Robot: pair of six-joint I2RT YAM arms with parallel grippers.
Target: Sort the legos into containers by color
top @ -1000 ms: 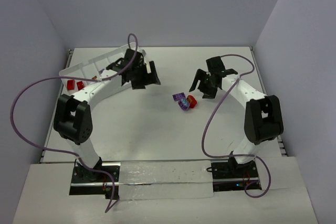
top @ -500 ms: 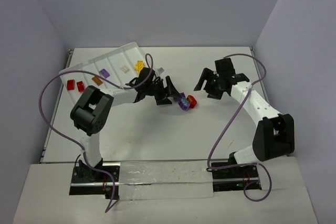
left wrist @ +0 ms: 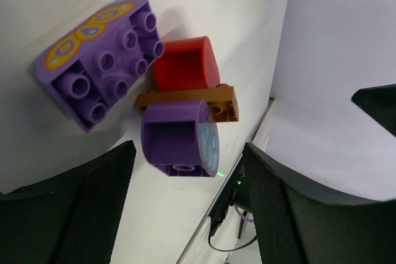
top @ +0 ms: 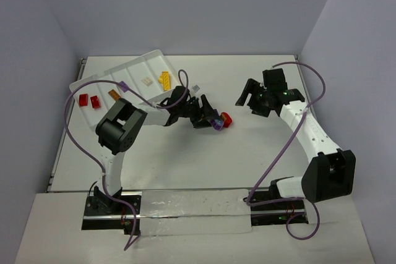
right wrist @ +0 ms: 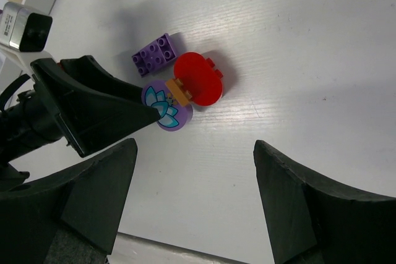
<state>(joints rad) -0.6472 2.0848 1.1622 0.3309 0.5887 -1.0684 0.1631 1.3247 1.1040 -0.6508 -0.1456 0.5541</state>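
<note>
Several legos (top: pixel 164 79) lie sorted in the tray (top: pixel 133 66) at ten o'clock. A cluster (top: pixel 218 120) of four waits mid-bench (top: pixel 185 159). The left hand (top: pixel 210 115) gapes around it, holding nothing. The right hand (top: pixel 253 103), at two o'clock, is wide and empty.

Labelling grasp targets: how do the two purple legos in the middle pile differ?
The butterfly brick is blocky with studs showing; the flower piece has a round face and a hollow side. The butterfly brick's print is yellow, the flower piece's pale blue. The flower piece touches the brown plate; the butterfly brick sits beside the red piece. Both are purple.
</note>
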